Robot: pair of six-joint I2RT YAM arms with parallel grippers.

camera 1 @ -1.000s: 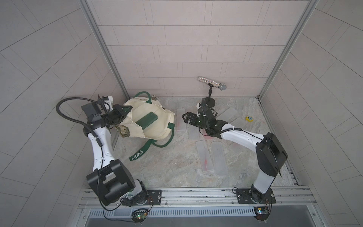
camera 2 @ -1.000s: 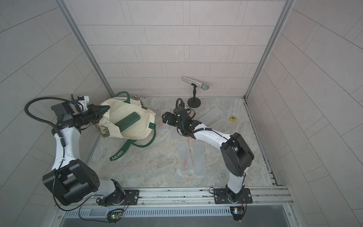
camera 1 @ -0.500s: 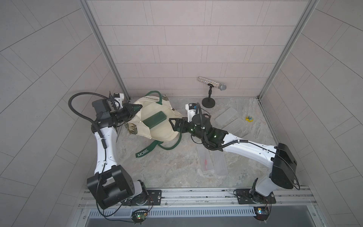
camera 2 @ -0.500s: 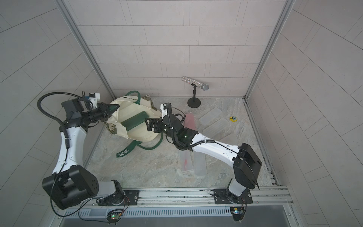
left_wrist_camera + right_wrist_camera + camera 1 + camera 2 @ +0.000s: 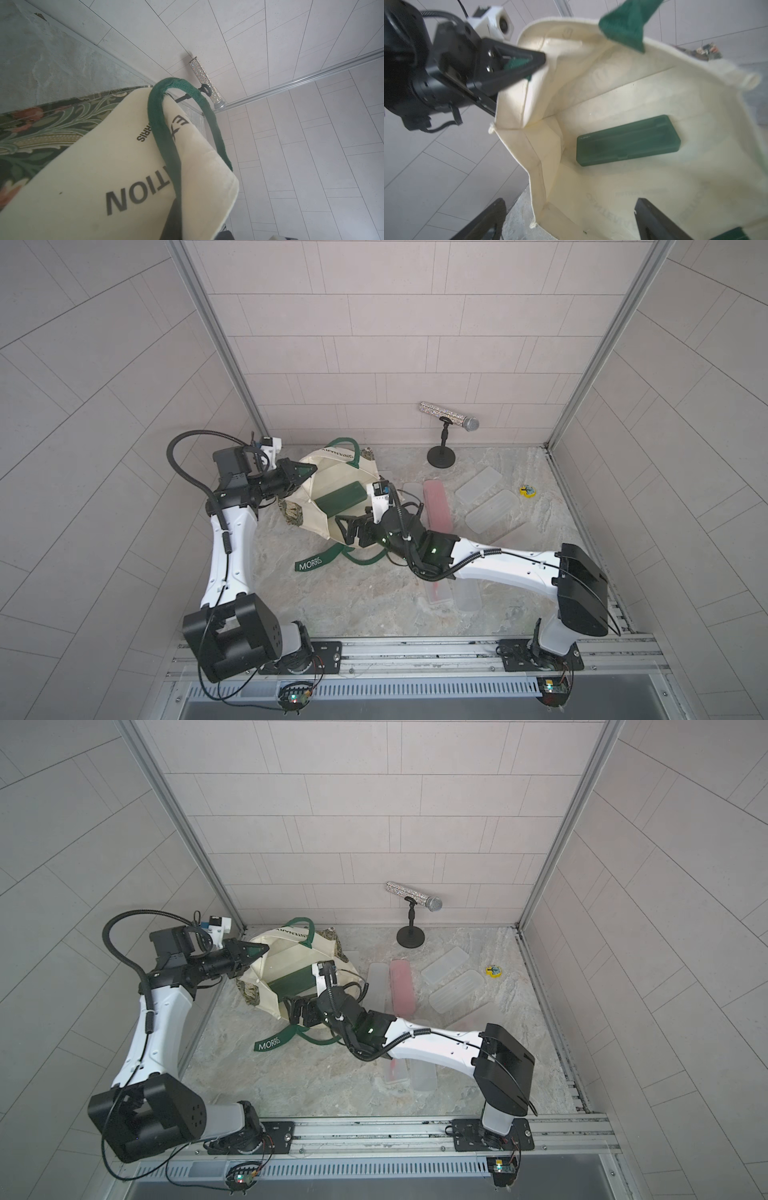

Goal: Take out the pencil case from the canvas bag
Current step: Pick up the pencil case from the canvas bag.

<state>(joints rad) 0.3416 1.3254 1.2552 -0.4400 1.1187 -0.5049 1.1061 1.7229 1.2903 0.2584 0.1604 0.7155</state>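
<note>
I have the left claw point(image 5: 312, 468) clamped shut on the rim of the canvas bag point(image 5: 332, 472), right where a green handle point(image 5: 517, 62) is sewn on. The right wrist view shows green webbing pinched between its jaws. That corner is lifted off the worktop point(image 5: 374, 593), so the mouth gapes toward the right arm.

The right claw point(image 5: 344, 530) is spread wide with nothing in it, sitting at the bag's open mouth. In the right wrist view, one of its fingers point(image 5: 654, 220) is over the cream lining and the other is outside the bag's edge, over the worktop.

The pencil case point(image 5: 628, 140) is dark green, translucent, long and flat. It lies inside the bag on the lower inner wall, apart from both claws. Both top views show it through the mouth point(image 5: 293, 982).

The bag rests on its side near the back left corner, with the leafy green base point(image 5: 41, 128) toward the wall. The green strap point(image 5: 311, 563) lettered MORRIS trails out onto the worktop in front of it.

Also on the worktop:
- A pink case point(image 5: 436, 508) just right of the bag.
- Two clear cases point(image 5: 478, 485) further right.
- A small yellow item point(image 5: 527, 491) near the right wall.
- A glittery microphone point(image 5: 449, 416) on a black stand at the back.
- More clear cases lying partly under the right arm; I can't make out the detail.
</note>
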